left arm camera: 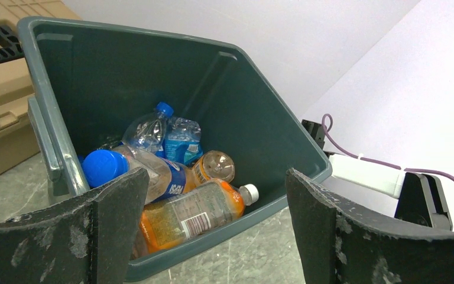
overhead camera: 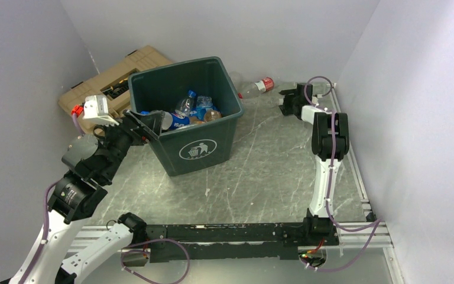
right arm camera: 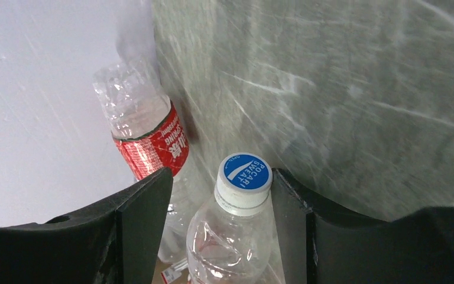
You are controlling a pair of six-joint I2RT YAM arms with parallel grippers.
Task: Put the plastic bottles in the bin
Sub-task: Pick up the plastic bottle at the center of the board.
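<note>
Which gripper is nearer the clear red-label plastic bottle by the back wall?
Right. The right gripper sits beside the clear red-label plastic bottle; the left gripper is across the table, at the left rim of the dark green plastic bin.

Pale walls (overhead camera: 213, 29), grey marbled table (overhead camera: 260, 177)

Top cam sits high behind the arm bases (overhead camera: 316, 223) looking down over the whole bench (overhead camera: 272, 171), left wrist cam peers close into the bin (left arm camera: 124, 71) (also seen up top), right wrist cam hugs the far-corner bottles (right arm camera: 236, 236).
</note>
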